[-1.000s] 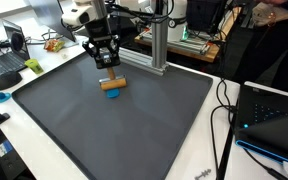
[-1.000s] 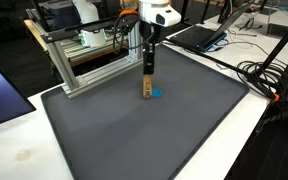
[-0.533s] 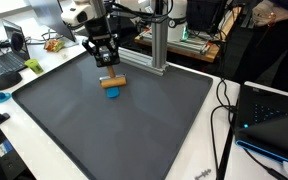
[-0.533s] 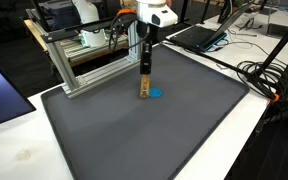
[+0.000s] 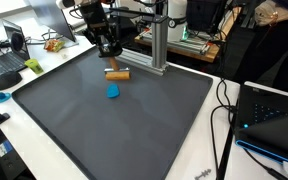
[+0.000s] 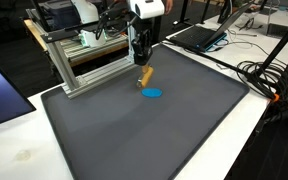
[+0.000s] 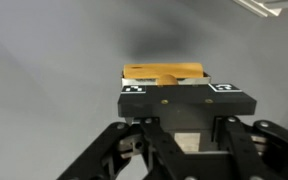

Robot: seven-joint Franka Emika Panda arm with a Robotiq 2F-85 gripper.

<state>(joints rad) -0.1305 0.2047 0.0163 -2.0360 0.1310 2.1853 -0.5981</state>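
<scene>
My gripper (image 5: 111,60) hangs over the back part of the black mat (image 5: 104,130) and is shut on a small wooden roller (image 5: 117,72), which it holds tilted in the air. A flat blue disc (image 5: 113,91) lies on the mat just below and in front of the roller, apart from it. Both exterior views show this: the gripper (image 6: 141,66), the roller (image 6: 145,77) and the disc (image 6: 153,93). In the wrist view the roller (image 7: 164,74) shows beyond the gripper's body, and the fingertips are hidden.
An aluminium frame (image 5: 158,45) stands at the mat's back edge, close behind the gripper, and shows again in an exterior view (image 6: 84,65). Laptops (image 5: 4,62) and cables (image 5: 224,110) lie around the mat on the white table. A person (image 5: 264,40) stands at the back.
The gripper has risen and moved back toward the frame, lifting the wooden roller off the blue disc. The disc stays on the mat, now uncovered.
</scene>
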